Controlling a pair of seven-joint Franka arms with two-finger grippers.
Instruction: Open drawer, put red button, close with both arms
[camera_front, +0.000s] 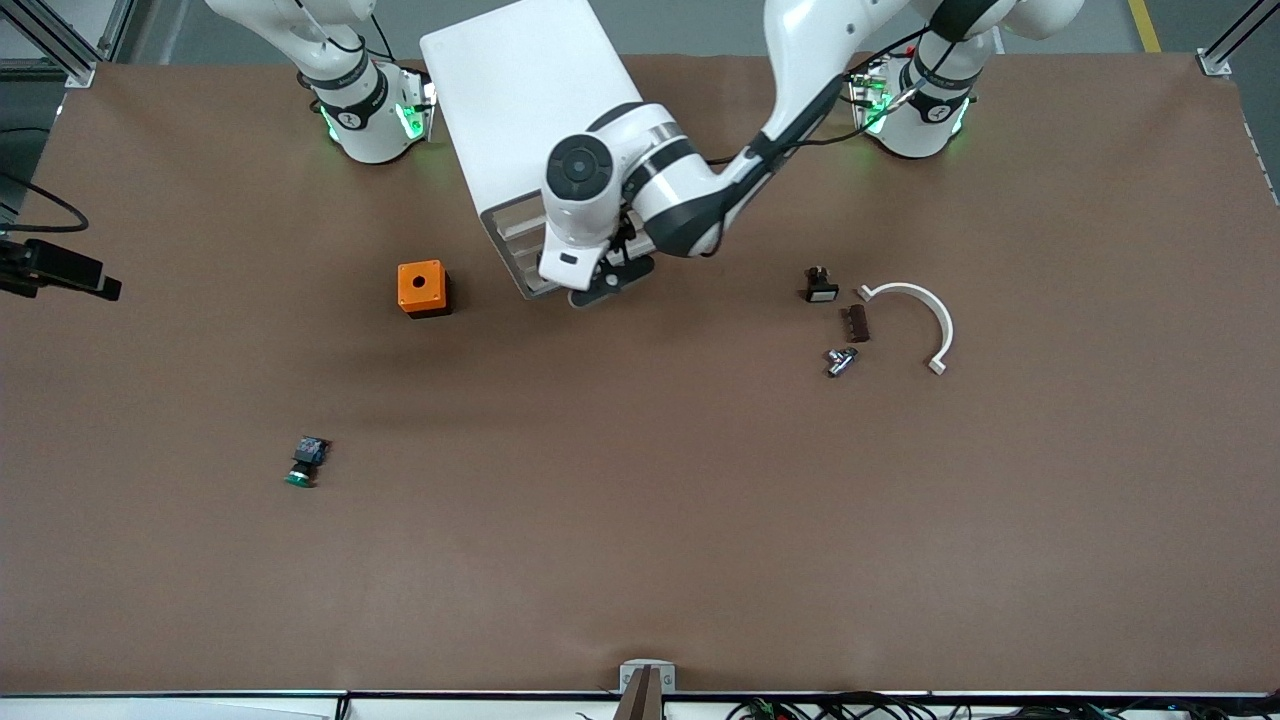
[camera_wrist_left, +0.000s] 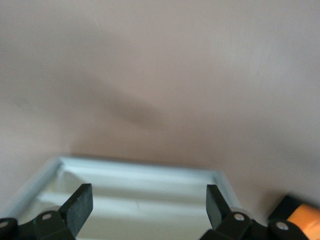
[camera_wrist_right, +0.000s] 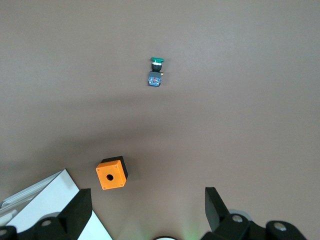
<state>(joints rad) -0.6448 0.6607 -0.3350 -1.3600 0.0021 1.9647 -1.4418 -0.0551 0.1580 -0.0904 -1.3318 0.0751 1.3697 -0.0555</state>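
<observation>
Left gripper (camera_front: 600, 285) down at the front of the white cabinet (camera_front: 520, 110), level with the drawer (camera_front: 520, 250) stack; fingers (camera_wrist_left: 80, 205) spread wide, nothing between them. In the left wrist view the cabinet's closed white drawer fronts (camera_wrist_left: 140, 190) lying just under the open jaws. Posture reads as lined up on a drawer edge, either to pull or to push; which of the four drawers, cannot tell, wrist blocks the front view.

Right gripper (camera_wrist_right: 145, 210) waiting high near its own base, over the table (camera_front: 640, 550) beside the cabinet; jaws fully apart, empty. Looks parked there to keep out of the left arm's reach across.

Red button: not found in any view. No red cap on the table. Possibly already in the drawer, possibly hidden under the left arm; not settled from here.

Other items:
- Green-capped switch (camera_front: 305, 462) well nearer the front camera, toward the right arm's end. Not the target.
- Orange box (camera_front: 422, 288) with a hole, just beside the cabinet front. Closest obstacle to any right-arm approach to the drawer.
- Toward the left arm's end: black switch (camera_front: 820, 286), brown block (camera_front: 856, 324), small metal fitting (camera_front: 840, 361), white curved bracket (camera_front: 915, 320). All well clear of the drawer.
</observation>
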